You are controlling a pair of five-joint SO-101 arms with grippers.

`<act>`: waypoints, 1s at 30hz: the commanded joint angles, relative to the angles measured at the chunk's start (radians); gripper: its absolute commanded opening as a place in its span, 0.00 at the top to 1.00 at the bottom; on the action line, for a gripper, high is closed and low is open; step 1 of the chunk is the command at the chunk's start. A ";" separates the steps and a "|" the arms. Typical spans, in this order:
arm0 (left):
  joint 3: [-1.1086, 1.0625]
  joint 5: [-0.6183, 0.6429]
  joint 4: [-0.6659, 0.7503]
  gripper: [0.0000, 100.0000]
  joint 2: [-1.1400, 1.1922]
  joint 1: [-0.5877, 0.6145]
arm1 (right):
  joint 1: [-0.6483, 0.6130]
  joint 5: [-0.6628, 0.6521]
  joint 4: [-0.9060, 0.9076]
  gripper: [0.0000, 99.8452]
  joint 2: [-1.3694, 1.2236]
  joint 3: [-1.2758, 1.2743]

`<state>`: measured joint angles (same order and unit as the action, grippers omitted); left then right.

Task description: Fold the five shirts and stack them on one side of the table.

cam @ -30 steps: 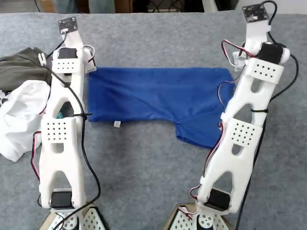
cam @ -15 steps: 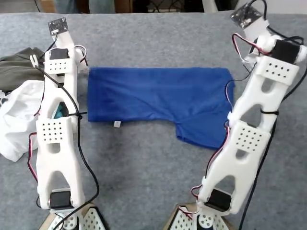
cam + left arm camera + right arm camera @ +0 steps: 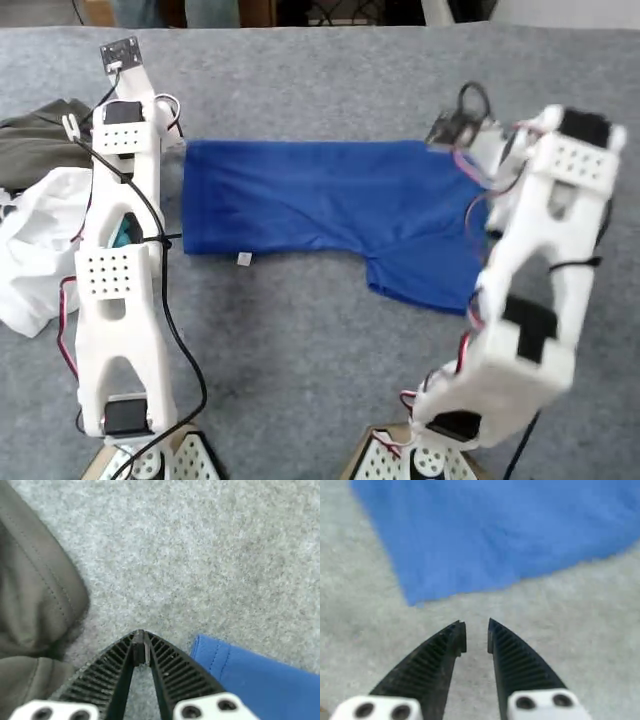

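Note:
A blue shirt lies flat across the middle of the grey table, with one sleeve sticking out toward the near right. My left gripper is shut on nothing and hovers over bare table, between the blue shirt's corner and an olive shirt. My right gripper is open a little and hangs over the table just off an edge of the blue shirt. In the high view the right arm is raised over the shirt's right end.
The olive shirt and a crumpled white shirt are piled at the table's left edge, beside the left arm. A small white tag lies by the blue shirt's near edge. Bare grey table spreads in front.
The right arm has swung nearer, to the shirt's right end. The left arm shifted slightly left, then kept still. The blue shirt has not moved.

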<state>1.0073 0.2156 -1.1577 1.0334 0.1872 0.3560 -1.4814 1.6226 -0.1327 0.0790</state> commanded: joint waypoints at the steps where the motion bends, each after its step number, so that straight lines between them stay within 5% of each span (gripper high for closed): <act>1: 0.051 0.005 0.003 0.97 -0.021 0.010 | -0.072 -0.046 -0.144 0.90 0.223 -0.349; 7: 0.054 0.005 0.003 0.97 -0.021 0.010 | -0.230 -0.051 -0.327 0.81 0.360 -0.702; 14: 0.050 0.005 0.000 0.97 -0.021 0.013 | -0.318 -0.015 -0.528 0.81 0.415 -0.906; 30: 0.058 0.005 0.003 0.97 -0.021 0.050 | -0.304 0.011 -0.732 0.81 0.300 -1.009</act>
<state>1.0073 0.2156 -1.1577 1.0334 0.2271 0.0430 -1.4753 0.9076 0.2202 -0.9582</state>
